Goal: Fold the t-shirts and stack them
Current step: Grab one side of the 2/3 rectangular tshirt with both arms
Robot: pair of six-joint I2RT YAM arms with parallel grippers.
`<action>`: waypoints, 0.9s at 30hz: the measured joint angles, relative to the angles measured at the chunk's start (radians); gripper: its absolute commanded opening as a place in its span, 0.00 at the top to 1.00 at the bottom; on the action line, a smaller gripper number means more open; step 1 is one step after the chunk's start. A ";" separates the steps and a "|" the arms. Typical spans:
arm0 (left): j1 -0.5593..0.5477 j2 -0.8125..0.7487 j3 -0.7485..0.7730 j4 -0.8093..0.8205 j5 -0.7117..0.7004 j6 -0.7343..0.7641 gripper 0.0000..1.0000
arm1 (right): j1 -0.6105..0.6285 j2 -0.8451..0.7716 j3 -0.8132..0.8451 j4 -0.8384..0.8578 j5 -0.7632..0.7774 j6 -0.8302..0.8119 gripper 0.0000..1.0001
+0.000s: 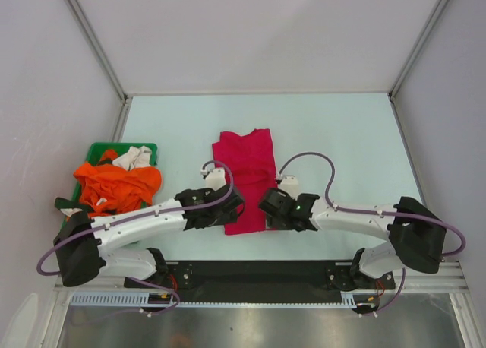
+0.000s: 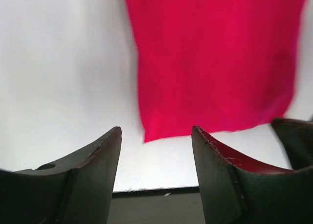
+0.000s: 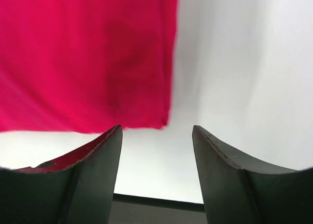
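Tools on both arms are hanging low over the near end of the red t-shirt [image 1: 244, 173], which is lying folded into a long narrow strip near the middle of the surface [image 1: 342, 131], its length running from near to far. The left tool [image 1: 234, 208] is sitting at the strip's near left corner and the right tool [image 1: 265, 204] at its near right corner, the two facing each other across the hem.

Each tool is standing wide, with nothing held between its fingers. In the left wrist view the dark fingers [image 2: 98, 160] are framing the shirt's near left corner, and pale surface is showing in the gap below the hem. In the right wrist view the fingers [image 3: 93, 160] are framing the near right corner in the same way, the hem running just beyond the tips. Whether any fingertip is touching the cloth, I cannot tell. The fabric is looking flat and smooth in both close views, though the pictures are blurring toward the edges.

From above, the strip's far end is looking slightly wider and more uneven than the near end.

Well apart to the left, a green bin [image 1: 95, 147] is sitting by the left edge of the surface. It is holding a crumpled orange t-shirt [image 1: 121, 185] that is spilling over its right rim, and a white garment [image 1: 135, 156] is bunching up at its far side. The left arm is stretching across just in front of the bin toward the red t-shirt.
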 measured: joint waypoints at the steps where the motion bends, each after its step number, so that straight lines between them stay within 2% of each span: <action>1: 0.009 -0.003 0.031 0.005 -0.014 0.009 0.35 | -0.009 0.000 0.027 -0.007 0.007 -0.018 0.40; 3: 0.030 -0.003 0.064 0.036 -0.026 0.026 0.36 | -0.041 0.001 0.073 -0.002 0.010 -0.063 0.55; 4: 0.044 -0.003 0.068 0.051 -0.027 0.034 0.38 | -0.057 0.002 0.088 0.004 0.012 -0.083 0.69; 6: 0.095 0.001 0.069 0.093 -0.024 0.055 0.41 | -0.118 0.015 0.123 0.030 0.009 -0.141 0.86; 7: 0.119 0.005 0.069 0.109 -0.024 0.066 0.43 | -0.145 0.025 0.135 0.045 0.009 -0.174 1.00; 12: 0.188 0.090 0.112 0.164 -0.023 0.114 0.53 | -0.303 0.177 0.246 0.112 -0.010 -0.313 1.00; 15: 0.188 0.120 0.128 0.191 -0.016 0.132 0.54 | -0.356 0.284 0.312 0.146 -0.042 -0.355 1.00; 19: 0.189 0.121 0.127 0.202 -0.005 0.131 0.55 | -0.374 0.339 0.330 0.170 -0.067 -0.369 1.00; 27: 0.189 0.098 0.104 0.217 0.001 0.129 0.56 | -0.348 0.346 0.414 0.178 -0.070 -0.369 1.00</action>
